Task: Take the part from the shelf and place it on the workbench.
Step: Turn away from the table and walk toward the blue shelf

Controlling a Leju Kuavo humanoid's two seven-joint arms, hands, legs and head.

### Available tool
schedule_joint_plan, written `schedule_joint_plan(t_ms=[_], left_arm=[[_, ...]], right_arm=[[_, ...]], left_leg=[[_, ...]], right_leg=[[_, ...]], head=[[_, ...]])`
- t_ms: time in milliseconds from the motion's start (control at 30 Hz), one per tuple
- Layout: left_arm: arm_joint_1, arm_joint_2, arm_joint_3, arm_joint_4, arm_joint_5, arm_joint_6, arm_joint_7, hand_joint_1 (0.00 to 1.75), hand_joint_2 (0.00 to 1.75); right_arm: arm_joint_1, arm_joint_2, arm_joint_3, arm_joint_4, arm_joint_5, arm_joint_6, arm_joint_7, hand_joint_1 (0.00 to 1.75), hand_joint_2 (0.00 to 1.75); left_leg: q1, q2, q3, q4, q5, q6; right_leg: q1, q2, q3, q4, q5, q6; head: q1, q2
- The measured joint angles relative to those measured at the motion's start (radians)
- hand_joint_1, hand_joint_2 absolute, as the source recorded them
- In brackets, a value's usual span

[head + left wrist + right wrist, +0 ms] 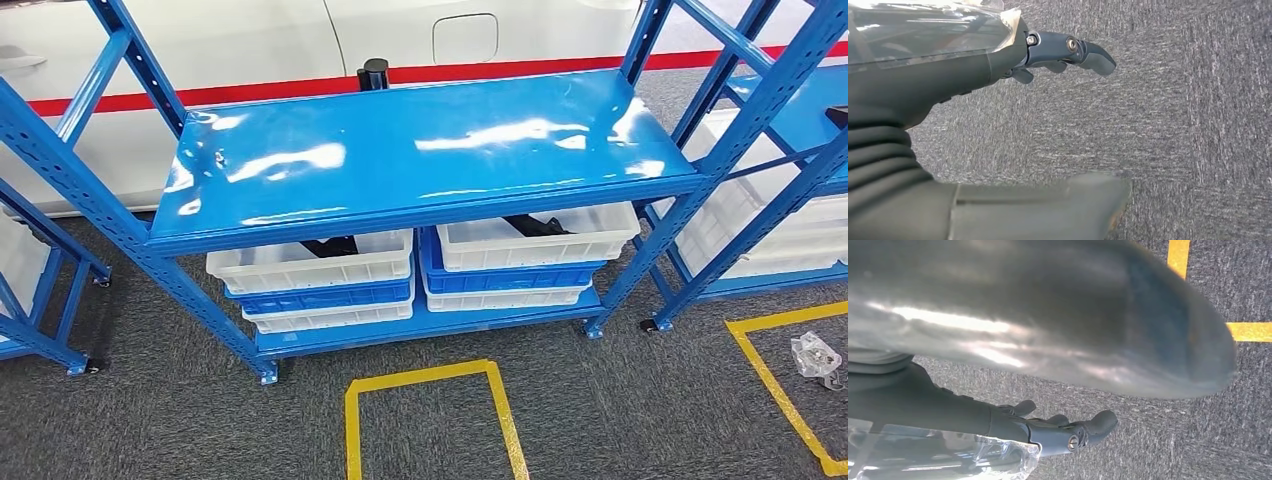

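The blue metal shelf (430, 150) stands ahead of me, its top board bare and glossy. On its lower level sit stacked white and blue bins. A black part (332, 245) lies in the top left bin (300, 270), and another black part (540, 225) lies in the top right bin (540, 250). My left hand (1063, 52) hangs over grey carpet with fingers apart and holds nothing. My right hand (1063, 432) also hangs over the carpet, fingers loosely apart and empty; a loose piece of clear plastic shows low at the right edge of the head view (818, 358).
A small black post (373, 72) stands behind the shelf's back edge, against a white car with a red stripe. More blue racks flank the shelf, with white bins (760, 220) on the right. Yellow floor lines (430, 385) mark boxes on the carpet in front.
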Motion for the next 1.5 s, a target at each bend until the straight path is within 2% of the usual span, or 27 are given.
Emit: schedule_joint_plan(t_ms=[200, 333, 467, 900, 1033, 1500], left_arm=[[0.0, 0.0, 0.0, 0.0, -0.003, -0.001, -0.002, 0.0, 1.75], [0.0, 0.0, -0.001, 0.0, -0.003, -0.003, 0.01, 0.0, 1.75], [0.007, 0.006, -0.028, -0.003, 0.021, -0.029, 0.028, 0.0, 1.75], [0.065, 0.039, -0.198, -0.066, 0.19, -0.18, 0.095, 0.0, 1.75], [0.087, 0.05, -0.257, -0.092, 0.243, -0.228, 0.115, 0.0, 0.0], [0.157, 0.083, -0.457, -0.181, 0.427, -0.395, 0.187, 0.0, 0.0]], right_arm=[[0.0, 0.0, 0.0, 0.0, -0.006, -0.006, -0.006, 0.0, 0.0], [0.001, -0.001, 0.0, 0.0, -0.01, -0.008, -0.011, 0.0, 1.75], [0.012, -0.006, 0.018, -0.006, -0.054, 0.012, -0.014, 0.0, 1.75], [0.083, -0.044, 0.139, -0.068, -0.336, 0.2, 0.003, 0.0, 1.75], [0.106, -0.056, 0.182, -0.091, -0.425, 0.26, 0.011, 0.0, 0.0], [0.181, -0.097, 0.329, -0.17, -0.734, 0.469, 0.033, 0.0, 0.0]], left_leg=[[-0.004, 0.0, 0.0, 0.001, 0.0, 0.0], [-0.004, 0.0, 0.0, 0.001, 0.0, 0.0], [-0.004, 0.0, 0.0, 0.001, 0.0, 0.0], [-0.004, 0.0, -0.001, 0.001, -0.001, 0.001], [-0.004, 0.0, -0.001, 0.001, -0.002, 0.001], [-0.004, 0.0, -0.002, 0.001, -0.002, 0.001]], right_leg=[[-0.004, 0.0, 0.0, 0.0, 0.0, 0.0], [-0.005, 0.0, 0.0, 0.0, 0.0, 0.0], [-0.006, 0.0, 0.001, 0.0, 0.0, 0.0], [-0.006, 0.0, -0.005, 0.0, 0.0, 0.0], [-0.006, 0.0, -0.005, 0.0, 0.0, 0.0], [-0.006, 0.0, -0.005, 0.0, -0.001, 0.0]], head=[[0.0, 0.0], [0.0, 0.0], [0.0, 0.0], [0.0, 0.0], [0.0, 0.0], [0.0, 0.0]])
